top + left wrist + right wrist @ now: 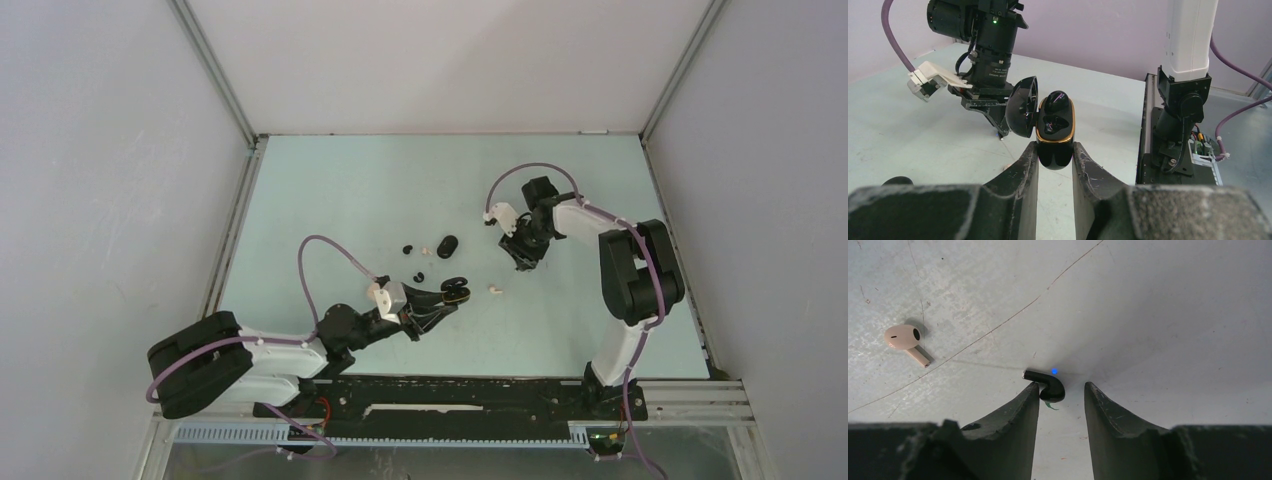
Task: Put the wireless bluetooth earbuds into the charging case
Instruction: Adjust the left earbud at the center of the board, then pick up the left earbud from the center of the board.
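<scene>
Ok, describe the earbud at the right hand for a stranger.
Find the right arm's hand, lowered over the pale table. Between its fingertips lies a tiny black stemmed earbud; unlike the pinkish-white earbud nearby, it shows a blue glow.

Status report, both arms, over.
Left gripper shut on open charging case. Right gripper open, astride black earbud on table. Pale earbud nearby, not blocking.

Partly hidden from us
We lose the case's (1055, 125) lower sides between the left gripper's (1055, 147) fingers (1023, 170); the right gripper (1062, 386) covers part of the black earbud (1040, 376).
</scene>
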Robot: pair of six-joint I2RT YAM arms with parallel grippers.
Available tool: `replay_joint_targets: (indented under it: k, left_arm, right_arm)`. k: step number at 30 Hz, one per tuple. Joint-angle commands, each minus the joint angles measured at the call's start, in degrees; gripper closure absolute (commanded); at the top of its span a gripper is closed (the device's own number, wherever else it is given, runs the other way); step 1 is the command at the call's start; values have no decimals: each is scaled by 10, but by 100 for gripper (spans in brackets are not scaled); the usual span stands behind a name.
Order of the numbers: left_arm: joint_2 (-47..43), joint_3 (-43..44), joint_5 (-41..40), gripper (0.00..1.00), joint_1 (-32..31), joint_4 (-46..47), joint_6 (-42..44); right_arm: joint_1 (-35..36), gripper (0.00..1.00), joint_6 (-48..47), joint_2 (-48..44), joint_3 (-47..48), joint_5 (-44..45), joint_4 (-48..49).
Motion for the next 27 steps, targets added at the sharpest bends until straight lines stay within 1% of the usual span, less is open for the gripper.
replay_joint_targets:
  k: [1,6,11,13,16,18,23,27]
  left_arm:
    - [2,9,9,100,-4,17,9]
    - [2,9,10,100,-4,15,9]
    - [2,11,11,100,-4,14,9]
    - [2,10,12,100,-4,14,9]
    - [3,11,12,100,-4,15,8]
    - [2,10,11,100,-4,14,9]
    - [0,10,11,100,-4,12,10]
    - [-1,11,13,100,-4,12,9]
  right_arm:
    - [-8,59,-13,22,17,-25,-22]
    - [-10,66,-19,22,17,-30,-33]
    - [-11,70,-20,20,16,-48,-38]
    - [-10,69,-20,19,16,-55,-36]
    - [-6,65,-19,20,17,-53,-30]
    - [-4,65,-20,21,17,-51,-25]
    - [2,69,-24,22,16,-48,-28]
    - [2,75,-25,21,17,-51,-36]
